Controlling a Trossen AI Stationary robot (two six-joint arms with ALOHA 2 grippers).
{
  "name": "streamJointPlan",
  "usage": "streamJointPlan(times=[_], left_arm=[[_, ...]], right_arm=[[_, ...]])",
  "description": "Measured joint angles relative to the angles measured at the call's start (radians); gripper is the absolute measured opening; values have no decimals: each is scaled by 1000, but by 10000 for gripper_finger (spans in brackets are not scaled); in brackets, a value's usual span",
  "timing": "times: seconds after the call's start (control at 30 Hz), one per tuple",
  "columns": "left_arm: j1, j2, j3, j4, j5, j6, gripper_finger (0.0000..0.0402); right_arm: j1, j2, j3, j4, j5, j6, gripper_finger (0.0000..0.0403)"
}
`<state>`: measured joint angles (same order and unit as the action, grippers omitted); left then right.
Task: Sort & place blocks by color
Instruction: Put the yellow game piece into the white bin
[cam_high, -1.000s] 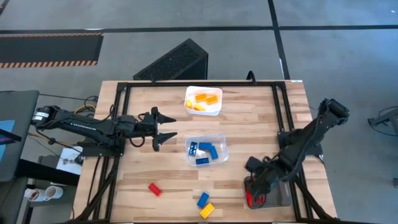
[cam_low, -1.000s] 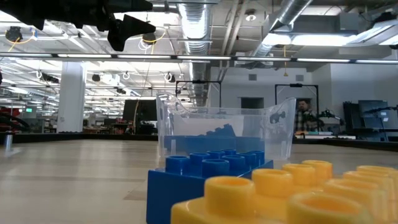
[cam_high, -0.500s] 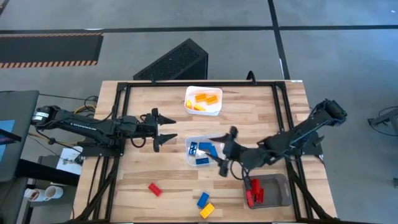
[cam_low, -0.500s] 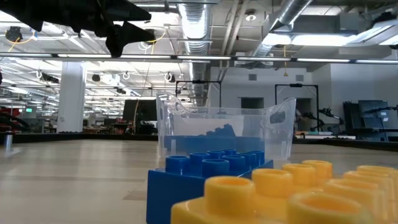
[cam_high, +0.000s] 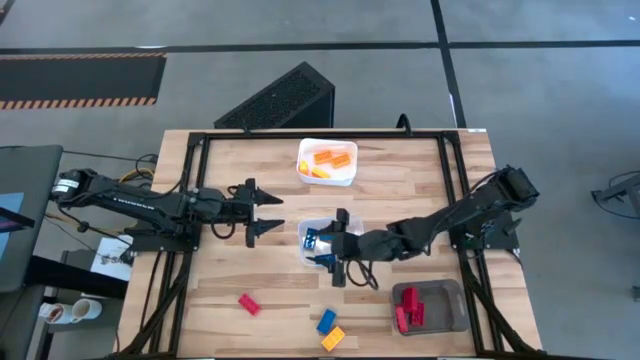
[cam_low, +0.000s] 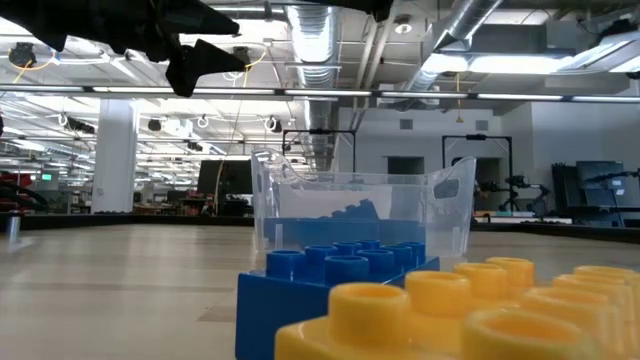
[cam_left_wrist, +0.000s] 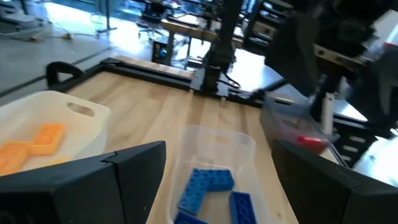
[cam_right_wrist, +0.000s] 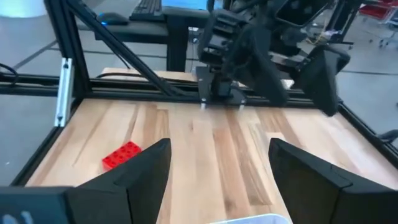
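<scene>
Three loose blocks lie near the table's front: red block (cam_high: 248, 304), blue block (cam_high: 326, 321), yellow block (cam_high: 333, 338). Right gripper (cam_high: 339, 247) hovers spread over the clear tray (cam_high: 357, 224) (left gripper (cam_high: 262, 209) also spread, waiting); sweeping low could clip that rim.

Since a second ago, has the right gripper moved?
Yes. The right gripper swung from the grey tray leftward, now over the clear bin, fingers open.

Three trays sit on the table (cam_high: 420, 175) — a white tray (cam_high: 343, 178), a clear tray (cam_high: 357, 228) and a grey tray (cam_high: 445, 308). Loose blocks on the wood number three — one red block (cam_high: 248, 304), one blue block (cam_high: 326, 321), one yellow block (cam_high: 333, 338). Two arms work over them. Blocks inside the trays are too bunched to count.
</scene>
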<state>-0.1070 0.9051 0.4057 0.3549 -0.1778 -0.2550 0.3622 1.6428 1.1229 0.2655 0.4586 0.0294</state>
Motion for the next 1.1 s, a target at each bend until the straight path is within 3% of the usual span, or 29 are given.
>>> streamJointPlan(times=[1.1], left_arm=[[-17, 0, 0, 1, 24, 7, 279]], right_arm=[[-16, 0, 0, 5, -17, 52, 290]])
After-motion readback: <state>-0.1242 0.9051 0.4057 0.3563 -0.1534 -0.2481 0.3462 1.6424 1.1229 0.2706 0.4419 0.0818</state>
